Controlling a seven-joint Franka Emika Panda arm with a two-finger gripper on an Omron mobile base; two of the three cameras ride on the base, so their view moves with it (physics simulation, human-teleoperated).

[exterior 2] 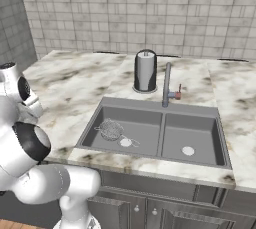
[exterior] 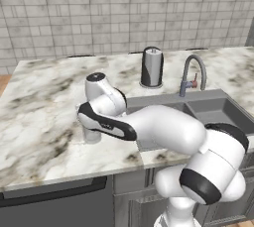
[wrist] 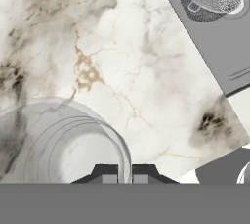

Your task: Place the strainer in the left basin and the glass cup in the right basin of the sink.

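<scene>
Strainer [exterior 2: 112,130] already lay in left basin [exterior 2: 145,135], close to the white drain. Glass cup [wrist: 58,145] stood upright on marble counter [wrist: 136,61], just beside the sink [exterior 2: 160,104] on its left side, not yet in right basin [exterior 2: 200,138]. Gripper [wrist: 124,178] hovered right over the cup, tips set narrow with the cup's rim running between them. Could not tell whether clamped on the rim or only straddling it.

Risks, as judged:
- Thin-wall rim pinch, smooth glass: likely to slip or swing during a lift.
- Off-centre hold could tip the cup against the counter and roll it.
- Route to right basin crossed left basin and the divider; a low carry could clip the sink edge or drop the cup by the strainer.
- Gooseneck faucet [exterior 2: 167,85] and dark canister [exterior 2: 145,71] stood behind the sink, possible snag on a wide swing.

Materials:
- Cup: clear, colourless, cylindrical, no handle, hard to make out against veined marble [exterior: 92,136].
- Strainer: silvery wire mesh, bowl-shaped, thin wire handle.
- Basins: flat dark grey, rectangular.
- Counter: glossy white with brown veining.
</scene>
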